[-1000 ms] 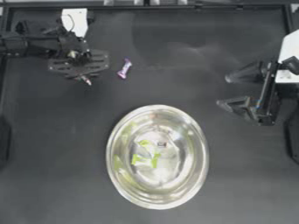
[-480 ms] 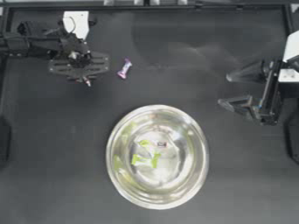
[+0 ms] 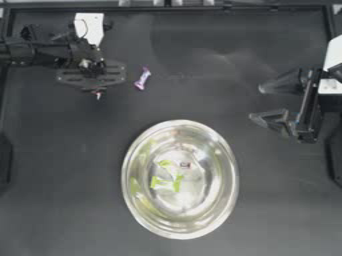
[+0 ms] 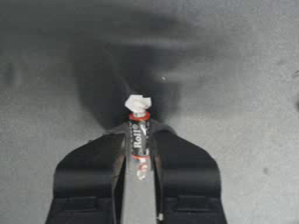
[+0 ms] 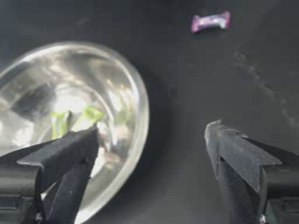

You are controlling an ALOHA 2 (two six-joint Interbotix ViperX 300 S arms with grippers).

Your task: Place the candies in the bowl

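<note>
**White-and-red sweet in the left jaws, bowl yet to be reached**

While the left gripper (image 3: pixel 97 93) hangs near the tabletop's far left corner, its jaws are clamped on a white-and-red candy (image 4: pixel 139 135), whose twisted end pokes out past the fingertips in the left wrist view. Just beside it, toward the middle of the far edge, the purple-pink candy (image 3: pixel 141 78) lies loose on the table (image 3: pixel 60 190). Nearer the front edge, about midway across, sits the bowl (image 3: pixel 133 150), with two yellow-green candies (image 3: pixel 167 176) and what seems to be another small sweet inside.

At the right edge the right gripper (image 3: pixel 270 102) waits, jaws spread wide and empty.

The step in hand looks like the carry: the held sweet has to travel over the bowl's rim and be let go above its middle. After that the purple-pink one needs collecting, and it lies closest to the left arm.
</note>
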